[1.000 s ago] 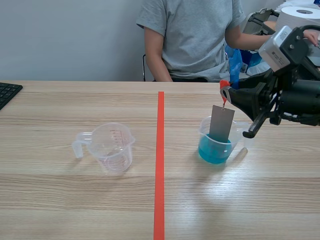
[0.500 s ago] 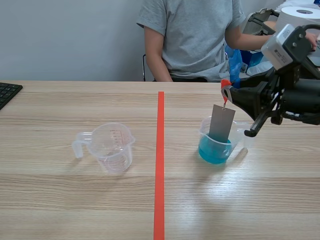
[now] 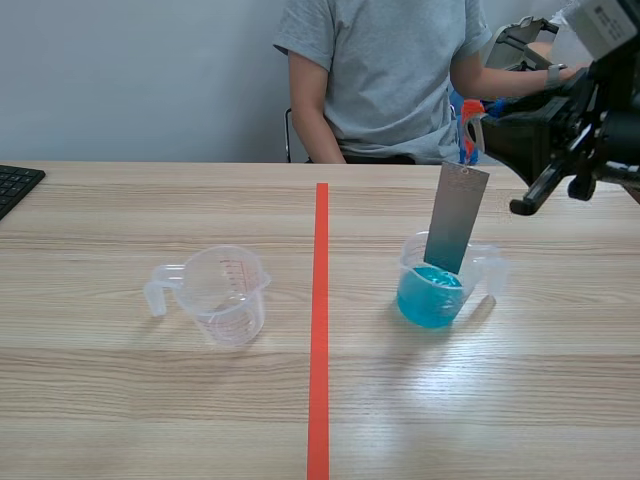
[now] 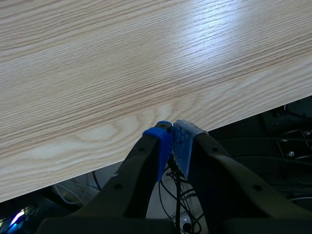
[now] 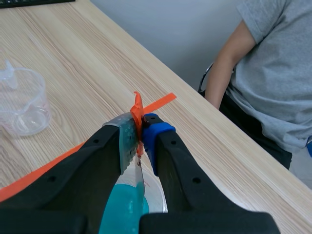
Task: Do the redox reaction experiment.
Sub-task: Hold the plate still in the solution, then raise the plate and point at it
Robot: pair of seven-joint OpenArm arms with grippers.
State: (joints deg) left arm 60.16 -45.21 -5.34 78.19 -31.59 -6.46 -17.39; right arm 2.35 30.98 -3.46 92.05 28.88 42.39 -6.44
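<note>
Change: right fingers [image 3: 480, 133] had risen toward the upper right of the frame, drawing the plate [image 3: 456, 218] most of the way out of the blue cup [image 3: 437, 292]
Meaning: the dip looked finished; the plate was probably bound for the empty cup [image 3: 222, 293], left of centre
Plate axis: near upright, top tilted right, lower end pointing down inside the cup's rim
Right grip: clamped on the orange tag [image 5: 138, 111] that the plate hung from
Left fingers [image 4: 171, 140]: together on nothing, at the desk [image 4: 122, 73] edge

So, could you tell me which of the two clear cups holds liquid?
The cup right of the tape line: it holds blue liquid, and the grey strip hangs into it. The left cup is empty.
</note>
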